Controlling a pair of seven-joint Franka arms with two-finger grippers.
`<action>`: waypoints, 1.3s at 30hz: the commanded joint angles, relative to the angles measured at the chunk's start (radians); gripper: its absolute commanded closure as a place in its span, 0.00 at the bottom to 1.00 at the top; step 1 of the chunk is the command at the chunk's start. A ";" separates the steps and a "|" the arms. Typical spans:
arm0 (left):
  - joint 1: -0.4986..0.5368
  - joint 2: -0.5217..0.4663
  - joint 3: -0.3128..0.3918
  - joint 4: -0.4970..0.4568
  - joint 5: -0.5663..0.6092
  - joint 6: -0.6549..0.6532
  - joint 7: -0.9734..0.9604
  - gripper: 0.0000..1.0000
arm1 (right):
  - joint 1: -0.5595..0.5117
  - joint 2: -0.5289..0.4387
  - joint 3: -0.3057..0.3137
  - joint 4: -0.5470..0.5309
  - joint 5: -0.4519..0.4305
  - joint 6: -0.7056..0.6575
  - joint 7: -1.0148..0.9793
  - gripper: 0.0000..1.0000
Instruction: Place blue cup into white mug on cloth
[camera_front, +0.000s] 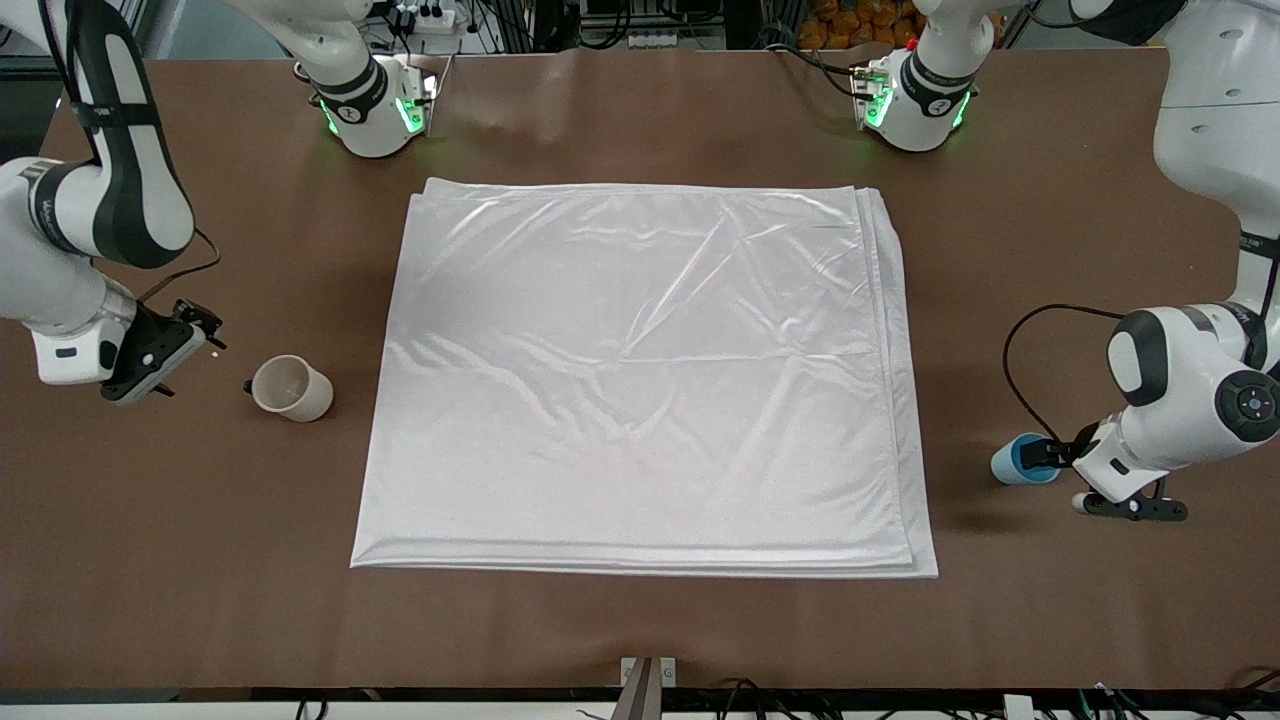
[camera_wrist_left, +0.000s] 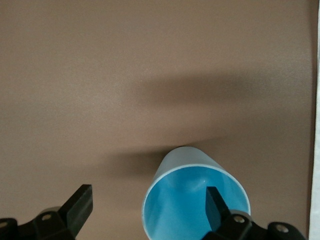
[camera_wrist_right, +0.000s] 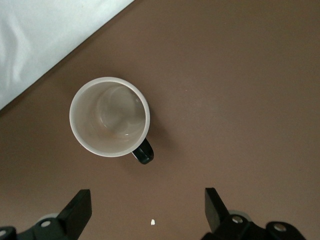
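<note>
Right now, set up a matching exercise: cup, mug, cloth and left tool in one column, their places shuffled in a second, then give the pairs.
1. cup
2. mug
3. cloth
4. left tool

A. middle of the table
B. bare table, toward the right arm's end
C. open, one finger inside the cup
D. bare table, toward the left arm's end

Pairs: 1-D, 2-B, 3-A, 4-C

We find no text, label, brand, number or sign that we can read here; the small dark markings printed on the arms' white casings are too small for us to make out.
</note>
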 joint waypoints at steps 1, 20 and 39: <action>0.008 0.016 -0.008 0.022 0.012 0.008 0.005 0.26 | -0.009 0.055 0.005 0.007 0.003 0.009 -0.163 0.00; 0.008 0.039 -0.009 0.022 0.003 0.010 -0.008 1.00 | 0.015 0.173 0.005 0.010 -0.011 0.168 -0.412 0.00; 0.008 0.026 -0.009 0.022 0.003 0.008 -0.011 1.00 | 0.000 0.235 0.007 0.010 -0.011 0.243 -0.656 0.00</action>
